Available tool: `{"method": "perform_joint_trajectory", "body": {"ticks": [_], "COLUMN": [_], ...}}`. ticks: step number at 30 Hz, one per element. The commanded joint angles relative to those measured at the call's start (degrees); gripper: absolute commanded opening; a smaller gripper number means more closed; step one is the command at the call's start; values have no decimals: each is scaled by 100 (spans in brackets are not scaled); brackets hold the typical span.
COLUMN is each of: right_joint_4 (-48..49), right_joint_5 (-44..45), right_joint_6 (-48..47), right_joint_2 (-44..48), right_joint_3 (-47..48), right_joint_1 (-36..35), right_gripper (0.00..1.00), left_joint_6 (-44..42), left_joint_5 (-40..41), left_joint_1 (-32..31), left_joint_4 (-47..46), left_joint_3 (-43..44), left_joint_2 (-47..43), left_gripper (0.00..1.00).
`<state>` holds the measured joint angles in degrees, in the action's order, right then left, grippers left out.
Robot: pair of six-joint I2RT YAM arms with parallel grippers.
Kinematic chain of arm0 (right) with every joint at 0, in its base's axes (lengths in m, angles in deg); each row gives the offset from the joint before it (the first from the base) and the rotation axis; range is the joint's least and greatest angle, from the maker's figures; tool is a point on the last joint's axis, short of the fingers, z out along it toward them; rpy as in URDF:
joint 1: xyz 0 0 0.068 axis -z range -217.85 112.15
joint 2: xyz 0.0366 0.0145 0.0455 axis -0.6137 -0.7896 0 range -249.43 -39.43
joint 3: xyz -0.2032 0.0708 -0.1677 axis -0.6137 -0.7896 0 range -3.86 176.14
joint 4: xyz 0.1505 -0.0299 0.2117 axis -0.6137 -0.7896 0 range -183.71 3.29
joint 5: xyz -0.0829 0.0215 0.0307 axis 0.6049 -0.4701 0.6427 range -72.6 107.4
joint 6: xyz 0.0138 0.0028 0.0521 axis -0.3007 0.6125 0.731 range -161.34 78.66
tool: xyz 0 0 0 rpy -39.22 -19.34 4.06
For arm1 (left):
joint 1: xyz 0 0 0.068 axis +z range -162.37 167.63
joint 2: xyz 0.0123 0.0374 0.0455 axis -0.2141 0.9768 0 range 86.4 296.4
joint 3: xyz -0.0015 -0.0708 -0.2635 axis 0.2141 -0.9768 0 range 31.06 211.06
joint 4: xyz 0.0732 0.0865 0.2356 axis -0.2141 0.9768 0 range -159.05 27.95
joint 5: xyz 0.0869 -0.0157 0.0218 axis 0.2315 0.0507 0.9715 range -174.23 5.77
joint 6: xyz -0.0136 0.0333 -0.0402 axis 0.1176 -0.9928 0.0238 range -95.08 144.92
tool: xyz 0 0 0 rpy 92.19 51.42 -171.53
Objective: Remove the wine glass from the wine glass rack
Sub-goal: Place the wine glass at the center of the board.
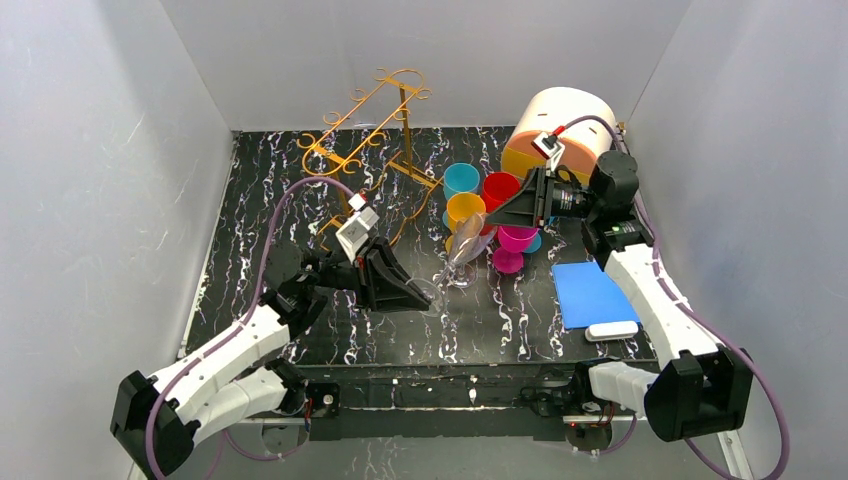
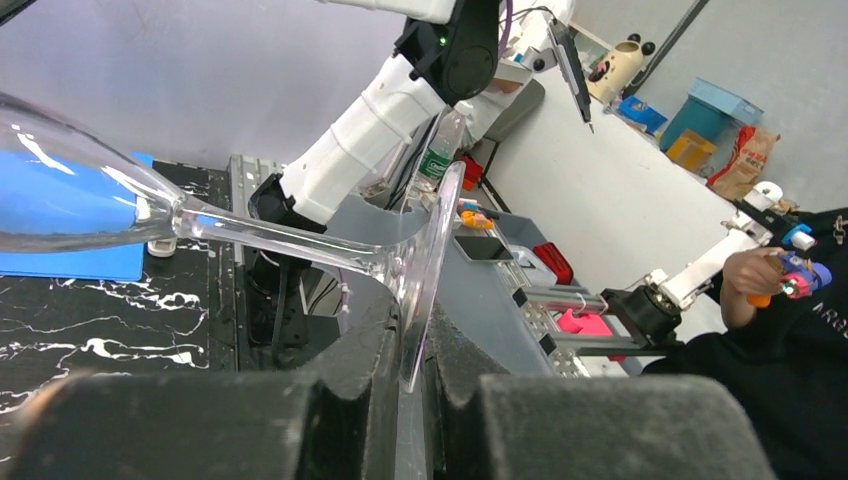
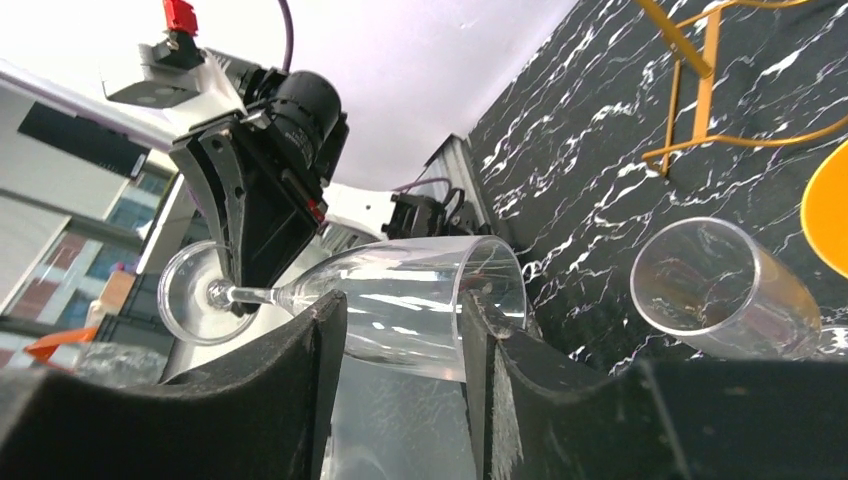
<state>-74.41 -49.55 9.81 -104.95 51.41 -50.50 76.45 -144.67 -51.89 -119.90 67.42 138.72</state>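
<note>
Table: black marbled top (image 1: 300,330); the arm bases are at its near edge.
Rack: the wine glass rack (image 1: 372,128) stands at the far side, left of centre. I see no glass on its rails.
Clutter: coloured cups (image 1: 465,208) stand just right of the rack's foot, and a blue mat (image 1: 590,293) lies near right.
Left gripper: the left gripper (image 1: 420,295) is closed narrow on the thin foot disc, which is pinched edge-on between its fingers.
Right gripper: the right gripper (image 1: 490,218) straddles the bowel end, and both fingers are not yet closed on the glass wall near the rim.
Wine glass: the wine glass (image 3: 400,290) is off the rack, nearer and to its right. It lies on its side between the two grippers, foot to the left and rim to the right, apparently above the table.
Second glass: another clear glass (image 3: 715,290) stands on the table just beyond the held one.
Step in hand: this looks like a two-handed carry or a handover.
Doing it well: let only one gripper release, and only once the other has a firm hold. Move both together and do not pull them apart, since the stem is the weak point. Stay clear of the cups and the standing glass. Squeeze the thin bowl only lightly.
</note>
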Motion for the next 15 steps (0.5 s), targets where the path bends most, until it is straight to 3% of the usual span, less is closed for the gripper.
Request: {"method": "perform_joint_trajectory", "body": {"ticks": [1, 9, 15], "right_joint_4": [28, -30, -52], "right_joint_5": [-1096, -1398, -1846], "right_joint_6": [-134, -13, 277], "right_joint_2": [-244, -225, -460], "right_joint_3": [209, 372, 471], "right_joint_1": [-22, -22, -23], "right_gripper": [53, 58, 52], "left_joint_6": [-488, -1242, -1884], "left_joint_5": [-258, -282, -595], "left_joint_1": [9, 7, 11], "left_joint_4": [-153, -43, 509], "left_joint_3": [301, 97, 137], "left_joint_2": [129, 68, 109], "left_gripper": [0, 0, 0]}}
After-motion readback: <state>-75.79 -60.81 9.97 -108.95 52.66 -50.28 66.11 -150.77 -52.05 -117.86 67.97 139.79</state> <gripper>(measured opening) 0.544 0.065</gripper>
